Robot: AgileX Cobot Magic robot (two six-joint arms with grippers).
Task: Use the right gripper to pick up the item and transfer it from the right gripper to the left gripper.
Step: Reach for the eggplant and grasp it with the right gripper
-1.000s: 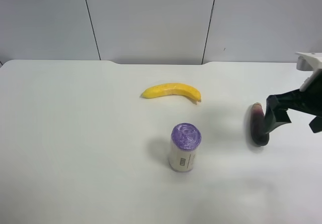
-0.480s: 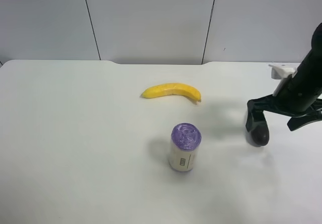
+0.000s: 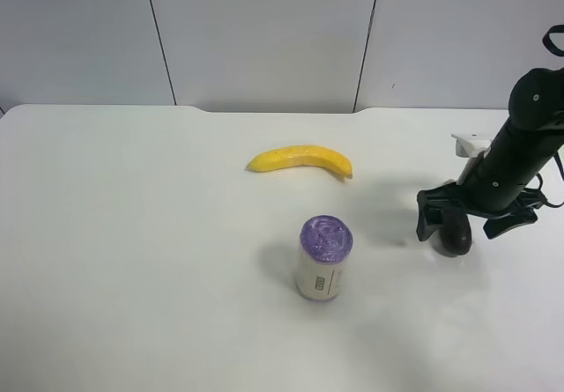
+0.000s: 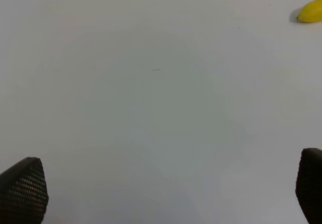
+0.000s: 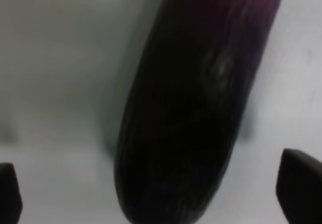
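The dark purple-black toy eggplant lies on the white table at the exterior high view's right. My right gripper, on the black arm with a white bracket, is lowered over it. One finger stands on each side of the eggplant, and its back part is hidden. In the right wrist view the eggplant fills the middle, between the two spread fingertips of the open right gripper. I cannot tell whether they touch it. My left gripper is open and empty over bare table. It is out of the exterior high view.
A yellow banana lies mid-table, and its tip shows in the left wrist view. A white cylinder with a purple lid stands upright in front of the banana, to the left of the eggplant. The white table ends at a grey wall behind.
My right arm has come in from the right edge and lowered. Its open fingers now straddle the eggplant instead of hanging beside it. The eggplant, banana and cylinder have not moved.
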